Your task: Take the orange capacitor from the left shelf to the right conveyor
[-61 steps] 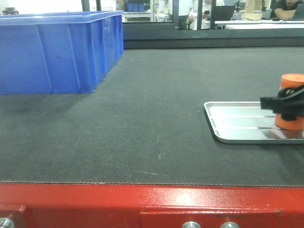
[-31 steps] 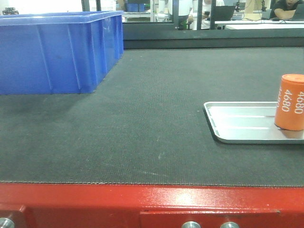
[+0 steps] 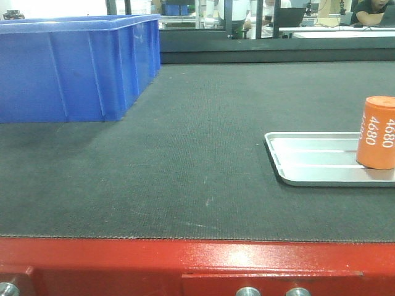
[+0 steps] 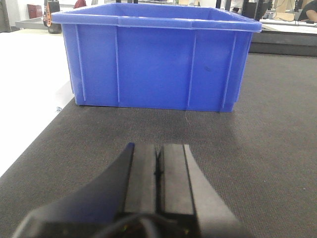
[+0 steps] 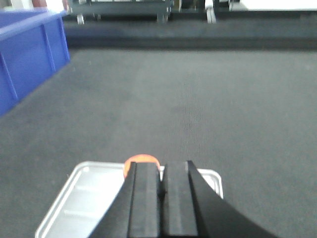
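Note:
The orange capacitor [image 3: 376,132], printed "4680", stands upright on a silver metal tray [image 3: 308,163] at the right edge of the dark belt. In the right wrist view my right gripper [image 5: 161,171] is shut and empty. It hangs over the tray [image 5: 84,198], and the capacitor's top [image 5: 141,159] peeks out just beyond its left finger. In the left wrist view my left gripper [image 4: 159,153] is shut and empty, low over the belt and facing the blue bin [image 4: 153,59]. Neither gripper shows in the front view.
A large blue plastic bin [image 3: 74,68] stands at the back left of the belt. A red metal frame [image 3: 197,265] runs along the belt's near edge. A white surface [image 4: 25,99] lies left of the belt.
Two seconds ago my right gripper was around the capacitor on the tray. It has let go and left the front view. The capacitor stays standing on the tray.

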Robot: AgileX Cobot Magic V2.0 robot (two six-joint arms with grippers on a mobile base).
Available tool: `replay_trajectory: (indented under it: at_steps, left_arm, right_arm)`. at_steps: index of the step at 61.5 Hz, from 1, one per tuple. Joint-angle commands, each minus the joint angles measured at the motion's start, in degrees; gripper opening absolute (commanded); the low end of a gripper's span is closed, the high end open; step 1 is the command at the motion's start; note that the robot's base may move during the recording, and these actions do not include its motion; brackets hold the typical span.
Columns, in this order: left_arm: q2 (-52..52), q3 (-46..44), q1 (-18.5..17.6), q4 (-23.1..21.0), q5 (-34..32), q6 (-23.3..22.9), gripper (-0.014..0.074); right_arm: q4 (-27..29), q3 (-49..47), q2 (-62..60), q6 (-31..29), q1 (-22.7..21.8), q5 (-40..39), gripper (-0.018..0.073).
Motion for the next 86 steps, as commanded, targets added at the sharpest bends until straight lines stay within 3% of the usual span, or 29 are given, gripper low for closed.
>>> replay_trajectory:
  at_steps: [1, 31, 41, 46, 56, 68, 86]
  left_arm:
    - [-0.67, -0.3, 0.1, -0.1, -5.24, -0.08, -0.0127]
    - [-0.67, -0.3, 0.1, -0.1, -5.24, -0.08, -0.0127]
    - [-0.67, -0.3, 0.1, -0.1, -5.24, -0.08, -0.0127]
    - [-0.67, -0.3, 0.1, -0.1, -5.24, -0.08, -0.0127]
    - [-0.67, -0.3, 0.1, -0.1, -5.24, -0.08, -0.0127]
    - [-0.67, -0.3, 0.1, -0.1, -5.24, -0.08, -0.0127]
    - [-0.57, -0.3, 0.1, -0.1, -5.24, -0.08, -0.0127]
  right_arm:
    - [-0.19, -1.59, -1.02, 0.04, -0.31, -5.98, 0.0055]
    - [-0.11, -1.38, -1.05, -0.08, -0.49, -6.42, 0.0055]
    - [7.11, -0.87, -3.57, -7.8, -3.36, -4.86, 0.0055]
    - [9.74, 0.95, -6.79, -10.56, -5.91, -4.12, 0.0055]
    - [10.5, 8.5, -14.78, -10.64, -9.33, -4.76, 0.0055]
    - [11.26, 19.19, -21.79, -10.64, -9.93, -9.04, 0.0055]
    - [10.37, 19.09, -21.9, -10.69, -9.93, -6.91, 0.0055]
